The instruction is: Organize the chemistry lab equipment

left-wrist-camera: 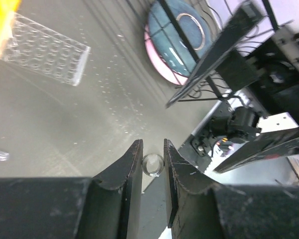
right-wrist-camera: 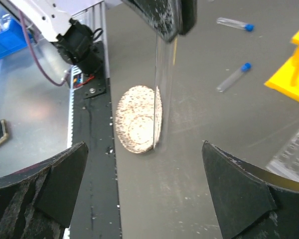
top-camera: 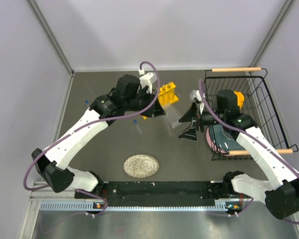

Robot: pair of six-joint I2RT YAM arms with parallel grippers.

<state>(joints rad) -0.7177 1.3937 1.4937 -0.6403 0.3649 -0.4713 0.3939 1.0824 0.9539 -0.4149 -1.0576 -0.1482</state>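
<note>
Right, starting at the left of the top view: a lone blue-capped vial (top-camera: 87, 102) lies flat on the table (top-camera: 89, 164) out at 9 o'clock. A second blue-capped vial (top-camera: 137, 125) lies nearer the middle, just below the left arm's wrist.

The left gripper (left-wrist-camera: 153, 147) has its jaws nearly closed, pinching a thin glass tube (right-wrist-camera: 162, 84). From the right wrist view the tube hangs upright from those fingers, its lower end down in front of the speckled plate (right-wrist-camera: 138, 119); whether it touches the table I cannot tell. From the left wrist camera you look straight down its open rim between the two fingers.

The plate itself sits at 6 o'clock on the table, well apart from the racks.

Up at 12 o'clock stands the yellow test-tube rack (top-camera: 168, 93), right beside the left gripper. The clear gridded rack (top-camera: 172, 115) lies touching it on the 5 o'clock side.

Moving right, the right gripper (top-camera: 188, 125) has its jaws spread wide and holds nothing. It sits just beside the clear rack, facing the hanging tube.

Far right, at 3 o'clock, is the black wire basket (top-camera: 269, 119), with bowls (top-camera: 222, 138) stacked inside.
</note>
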